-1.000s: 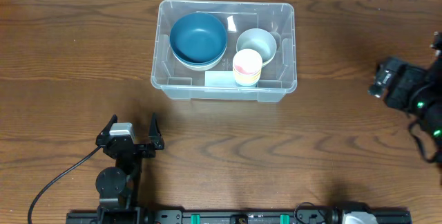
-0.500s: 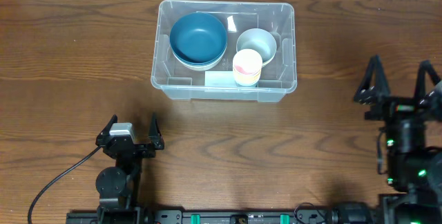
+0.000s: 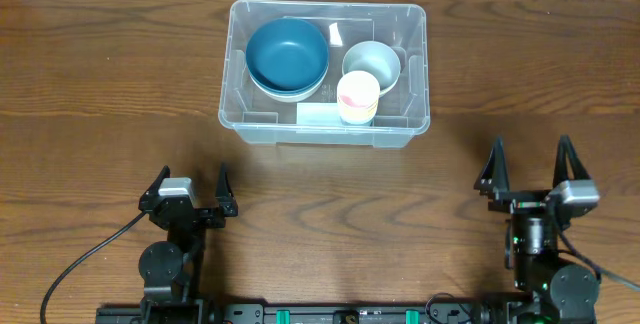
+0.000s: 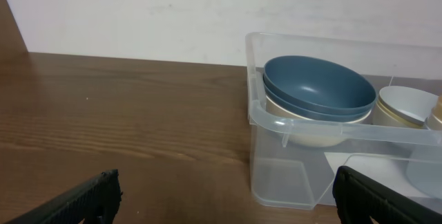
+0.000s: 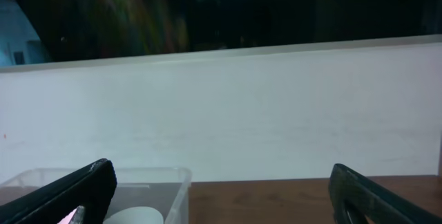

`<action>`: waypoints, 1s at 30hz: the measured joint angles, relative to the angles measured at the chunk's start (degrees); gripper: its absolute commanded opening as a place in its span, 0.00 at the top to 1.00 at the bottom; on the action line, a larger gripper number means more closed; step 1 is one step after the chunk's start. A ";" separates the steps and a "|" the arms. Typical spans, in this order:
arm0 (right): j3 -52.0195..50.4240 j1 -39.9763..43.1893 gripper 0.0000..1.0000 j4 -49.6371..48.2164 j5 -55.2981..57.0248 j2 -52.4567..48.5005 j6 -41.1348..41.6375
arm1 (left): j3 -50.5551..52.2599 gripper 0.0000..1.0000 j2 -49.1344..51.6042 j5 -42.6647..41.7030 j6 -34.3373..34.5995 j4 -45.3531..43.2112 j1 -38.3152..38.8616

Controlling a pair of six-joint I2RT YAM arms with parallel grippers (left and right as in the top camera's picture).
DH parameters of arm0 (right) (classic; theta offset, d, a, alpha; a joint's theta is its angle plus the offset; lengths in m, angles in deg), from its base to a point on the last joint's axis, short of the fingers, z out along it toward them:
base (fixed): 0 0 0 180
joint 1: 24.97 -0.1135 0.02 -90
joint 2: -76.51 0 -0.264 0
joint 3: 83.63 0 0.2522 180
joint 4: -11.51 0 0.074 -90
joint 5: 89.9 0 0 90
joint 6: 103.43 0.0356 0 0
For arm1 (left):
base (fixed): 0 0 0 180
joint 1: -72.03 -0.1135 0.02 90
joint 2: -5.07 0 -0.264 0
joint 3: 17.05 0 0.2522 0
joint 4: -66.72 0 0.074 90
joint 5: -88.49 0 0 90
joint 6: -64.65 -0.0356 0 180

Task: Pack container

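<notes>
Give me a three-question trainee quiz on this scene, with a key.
1. True or false: the blue bowl lies outside the container.
2. Which gripper holds something? A) left gripper B) right gripper C) neither
3. Short answer: which is wider, the blue bowl or the grey bowl?
Key: 1 false, it sits inside the container. 2 C, both are open and empty. 3 the blue bowl.
</notes>
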 measured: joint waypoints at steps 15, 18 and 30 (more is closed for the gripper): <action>-8.28 0.00 0.01 14.97 -1.99 6.88 -0.42 | 0.00 0.02 0.00 0.00 0.00 0.00 0.00; -8.28 0.00 0.01 18.67 -1.86 7.13 -0.44 | 0.00 0.02 0.00 0.00 0.02 0.00 0.00; -8.28 0.00 0.01 20.44 -0.20 7.23 -3.80 | 0.00 0.02 0.00 0.00 0.00 0.00 0.00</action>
